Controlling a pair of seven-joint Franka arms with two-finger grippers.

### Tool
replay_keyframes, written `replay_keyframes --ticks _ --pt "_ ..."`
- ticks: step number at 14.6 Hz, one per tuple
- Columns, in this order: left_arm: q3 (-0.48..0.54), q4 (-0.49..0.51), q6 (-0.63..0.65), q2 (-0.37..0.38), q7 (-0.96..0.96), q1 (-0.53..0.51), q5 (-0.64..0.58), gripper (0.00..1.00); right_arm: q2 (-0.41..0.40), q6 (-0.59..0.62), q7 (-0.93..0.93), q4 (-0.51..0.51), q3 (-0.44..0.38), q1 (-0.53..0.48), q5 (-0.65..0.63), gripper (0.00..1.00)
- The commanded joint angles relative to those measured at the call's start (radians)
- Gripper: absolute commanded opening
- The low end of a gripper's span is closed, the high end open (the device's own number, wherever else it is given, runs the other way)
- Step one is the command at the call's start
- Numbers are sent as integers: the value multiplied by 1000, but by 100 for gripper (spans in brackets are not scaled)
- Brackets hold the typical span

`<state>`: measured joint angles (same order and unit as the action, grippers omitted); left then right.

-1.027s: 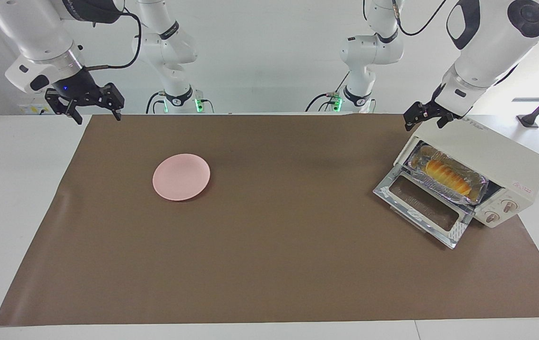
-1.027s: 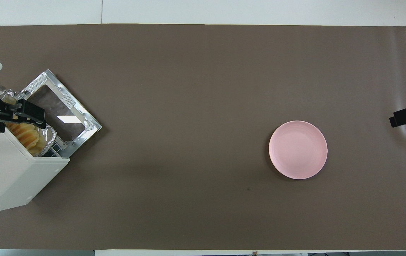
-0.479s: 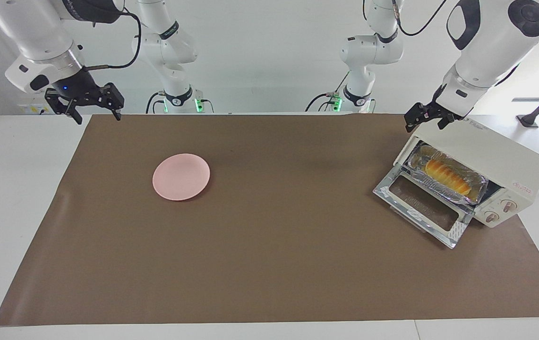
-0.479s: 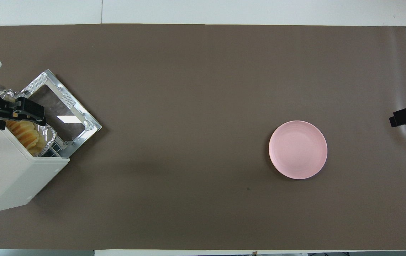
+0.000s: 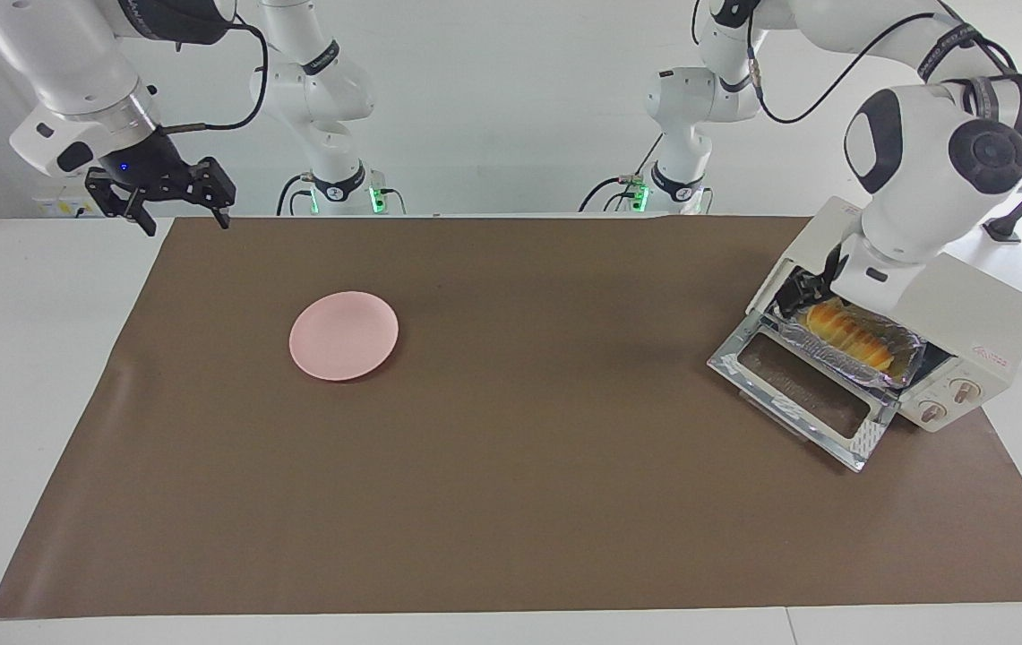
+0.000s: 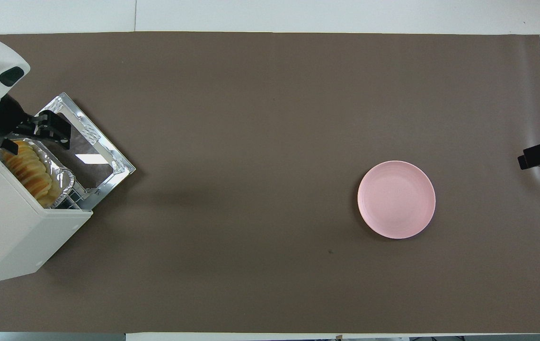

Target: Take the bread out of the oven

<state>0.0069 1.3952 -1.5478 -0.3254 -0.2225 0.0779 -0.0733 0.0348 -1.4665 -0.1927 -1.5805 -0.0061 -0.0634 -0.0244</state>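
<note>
The cream-white oven (image 5: 967,309) (image 6: 9,237) stands at the left arm's end of the table, its glass door (image 5: 802,394) (image 6: 90,151) folded down open. The golden ridged bread (image 5: 851,333) (image 6: 30,170) lies in a foil tray (image 5: 912,345) inside the oven's mouth. My left gripper (image 5: 804,294) (image 6: 28,136) is open and low at the mouth, over the end of the bread nearer to the robots. I cannot tell whether it touches the bread. My right gripper (image 5: 175,202) waits open above the mat's edge at the right arm's end.
A round pink plate (image 5: 344,336) (image 6: 396,199) sits on the brown mat (image 5: 511,502) toward the right arm's end. The oven's knobs (image 5: 949,400) face away from the robots. White table shows around the mat.
My left gripper has dropped from above the oven's top corner down to the oven's mouth, at the end of the bread. The right arm has not moved.
</note>
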Motion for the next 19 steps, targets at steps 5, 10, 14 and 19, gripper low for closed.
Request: replay_keyframes --ticks 5,10,14,19 --pt "19 94 -205 -35 -182 -17 -77 100 24 9 -2 -23 8 -12 3 100" --pt "19 326 -389 52 -255 -50 -128 100 24 9 -2 -23 8 -12 1 100" --pt "19 363 -397 69 -258 -49 -138 100 24 9 -2 -23 9 -12 3 100" --pt "19 476 -511 97 -342 -43 -163 100 24 9 -2 -23 8 -12 1 100"
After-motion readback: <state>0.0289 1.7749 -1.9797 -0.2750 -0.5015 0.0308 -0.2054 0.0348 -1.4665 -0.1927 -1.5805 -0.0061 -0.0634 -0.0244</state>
